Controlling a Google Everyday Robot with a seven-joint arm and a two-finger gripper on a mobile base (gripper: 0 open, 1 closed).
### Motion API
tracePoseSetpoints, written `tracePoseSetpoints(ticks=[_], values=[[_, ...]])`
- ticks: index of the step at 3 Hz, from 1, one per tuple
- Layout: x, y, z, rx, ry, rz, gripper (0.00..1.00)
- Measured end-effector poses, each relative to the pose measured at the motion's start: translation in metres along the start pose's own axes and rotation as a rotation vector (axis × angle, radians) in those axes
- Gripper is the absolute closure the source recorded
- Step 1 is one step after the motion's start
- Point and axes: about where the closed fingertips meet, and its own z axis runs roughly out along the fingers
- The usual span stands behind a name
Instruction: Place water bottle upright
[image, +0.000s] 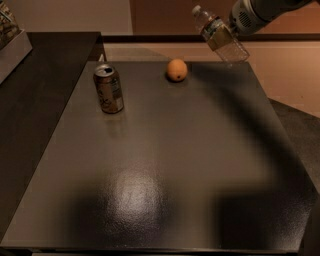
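Observation:
The water bottle (219, 33) is a clear ribbed plastic bottle with a white cap. It hangs in the air above the table's far right corner, tilted, with its cap pointing up and to the left. My gripper (233, 24) comes in from the upper right and is shut on the bottle's middle. The bottle touches neither the table nor anything else.
A brown-and-silver soda can (108, 89) stands upright at the far left of the dark table (165, 165). An orange (177, 70) lies near the far edge, left of the bottle. A darker counter (35, 85) adjoins on the left, with a box (11, 37) on it.

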Motion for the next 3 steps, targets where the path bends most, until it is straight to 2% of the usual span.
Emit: tracePoseSetpoints(ticks=[1, 2, 3], values=[[-0.012, 0.009, -0.007, -0.013, -0.167, -0.046, 1.0], [-0.016, 0.018, -0.017, -0.031, -0.332, -0.041, 1.0], [-0.017, 0.027, -0.029, -0.053, -0.466, -0.021, 1.0]])
